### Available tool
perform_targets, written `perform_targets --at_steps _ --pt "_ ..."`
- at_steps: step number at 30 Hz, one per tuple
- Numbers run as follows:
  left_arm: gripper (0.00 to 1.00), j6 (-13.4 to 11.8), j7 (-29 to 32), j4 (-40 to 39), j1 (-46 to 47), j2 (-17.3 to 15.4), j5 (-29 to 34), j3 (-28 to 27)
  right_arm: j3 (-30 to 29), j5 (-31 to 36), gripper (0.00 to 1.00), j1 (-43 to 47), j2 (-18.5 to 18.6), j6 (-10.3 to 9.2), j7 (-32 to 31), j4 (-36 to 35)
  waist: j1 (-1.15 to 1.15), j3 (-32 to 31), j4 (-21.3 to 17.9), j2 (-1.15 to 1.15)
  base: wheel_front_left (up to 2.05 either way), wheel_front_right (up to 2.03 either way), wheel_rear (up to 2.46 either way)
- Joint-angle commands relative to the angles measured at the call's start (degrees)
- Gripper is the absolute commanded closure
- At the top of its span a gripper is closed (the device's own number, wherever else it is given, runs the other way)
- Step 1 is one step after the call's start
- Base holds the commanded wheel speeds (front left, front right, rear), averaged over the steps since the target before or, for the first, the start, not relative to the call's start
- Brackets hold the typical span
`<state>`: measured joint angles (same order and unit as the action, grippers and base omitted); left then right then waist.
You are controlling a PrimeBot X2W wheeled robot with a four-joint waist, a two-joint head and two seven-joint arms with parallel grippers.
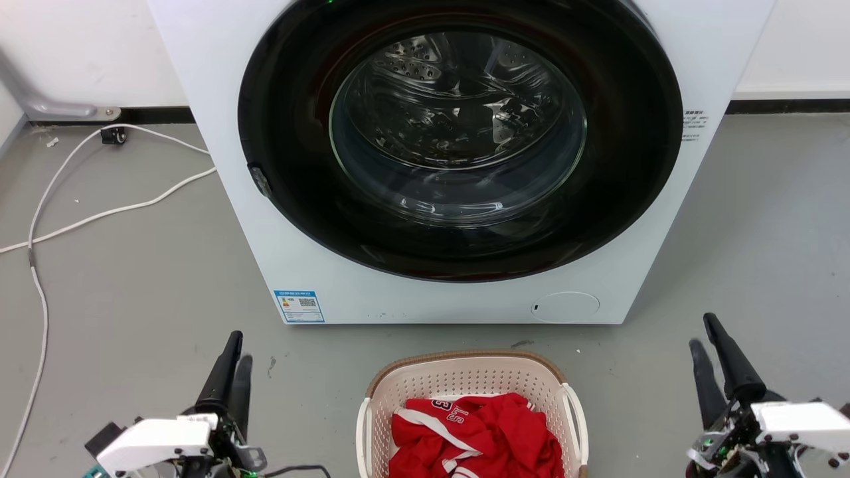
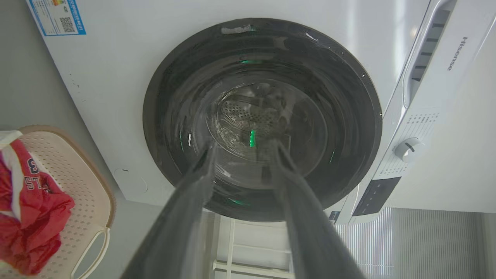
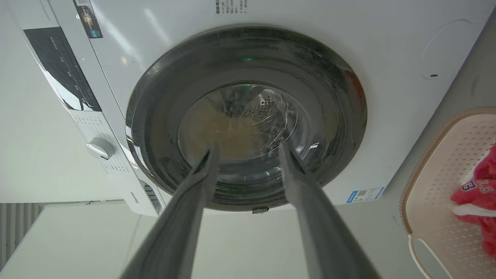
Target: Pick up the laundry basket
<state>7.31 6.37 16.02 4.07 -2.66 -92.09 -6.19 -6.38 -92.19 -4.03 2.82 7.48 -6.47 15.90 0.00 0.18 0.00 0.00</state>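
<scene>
While both arms sit low, the laundry basket [image 1: 468, 382] stands on the grey floor [image 1: 133, 285] just before the washing machine [image 1: 219, 99], between the two grippers and apart from both. A red garment [image 1: 478, 431] lies in it, with white print including a 3; the rest is hard to read. Left gripper [image 1: 239, 348] has its fingers spread with a clear gap and grips nothing; the left wrist view confirms this [image 2: 244, 146]. Right gripper [image 1: 702, 332] is the same, fingers parted and empty, as the right wrist view shows [image 3: 248, 146]. A blue label with a QR code [image 1: 299, 306] sits low on the machine front, its text too small to read. The small black print [image 1: 692, 126] beside the door is also unreadable. The left wrist view adds the brand "Hisense" [image 2: 457, 54] on the detergent drawer, plus a dial [image 2: 407, 149] and a dark panel [image 2: 376, 195]. The right wrist view adds a dark sticker [image 3: 88, 17], unreadable. The head view adds a white cable [image 1: 99, 212] on the floor and a round flap [image 1: 564, 307] low on the machine.
</scene>
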Motion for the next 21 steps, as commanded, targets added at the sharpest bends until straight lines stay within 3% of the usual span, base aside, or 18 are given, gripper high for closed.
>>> perform_targets --at_steps 1,11,13,14,21 --pt "0.0 0.0 -0.4 -1.0 0.9 -0.1 0.1 0.4 0.3 -0.1 0.0 -0.7 0.1 0.0 0.4 -1.0 0.0 0.0 0.0 0.0 0.0 0.0 0.0" --pt "0.0 0.0 -4.1 -4.3 0.9 -0.4 6.3 4.1 3.0 6.3 0.0 0.0 0.3 0.0 4.2 -2.9 0.0 0.1 0.0 0.0 0.0 0.0 0.0" --pt "0.0 0.1 -4.6 -4.8 0.9 -0.5 9.0 4.5 3.1 9.3 0.0 0.0 0.3 0.0 4.7 -3.1 0.0 0.1 0.0 0.0 0.0 0.0 0.0" --pt "0.0 0.1 -5.4 -5.6 0.9 -0.5 13.5 5.1 3.2 14.8 0.0 0.1 0.4 0.0 5.4 -3.7 0.0 0.1 0.1 0.0 0.0 0.0 0.0" --pt "0.0 0.1 -7.0 -7.0 0.6 -0.4 23.1 6.0 2.8 26.6 0.0 0.6 0.2 0.0 7.1 -4.8 0.0 0.1 0.2 0.0 0.0 0.0 0.0"
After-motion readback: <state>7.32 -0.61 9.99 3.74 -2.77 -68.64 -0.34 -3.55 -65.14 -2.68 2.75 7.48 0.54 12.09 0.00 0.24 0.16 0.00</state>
